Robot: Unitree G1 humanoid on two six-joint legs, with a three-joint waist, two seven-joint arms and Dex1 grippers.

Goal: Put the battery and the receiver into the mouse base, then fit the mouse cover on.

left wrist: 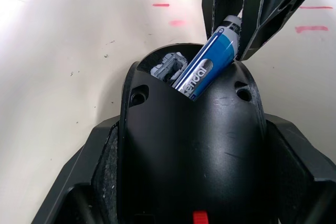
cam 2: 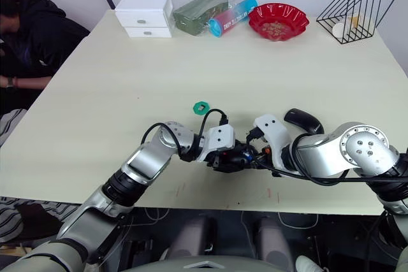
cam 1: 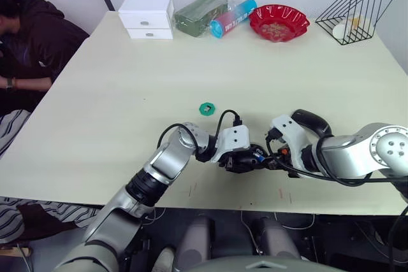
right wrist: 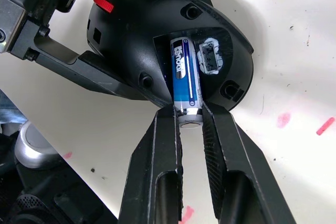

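Battery [right wrist: 185,80] pinched in right pincer [right wrist: 189,121], tip inside mouse base [right wrist: 142,35].

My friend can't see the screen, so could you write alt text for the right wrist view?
The right gripper pinches the end of a blue and white battery, sliding it into a slot in the black mouse base. The left gripper's fingers clamp the base over a pale table.

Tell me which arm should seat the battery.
Right. The right gripper already pinches the battery, its end in the mouse base slot, while the left gripper is busy clamping the base steady.
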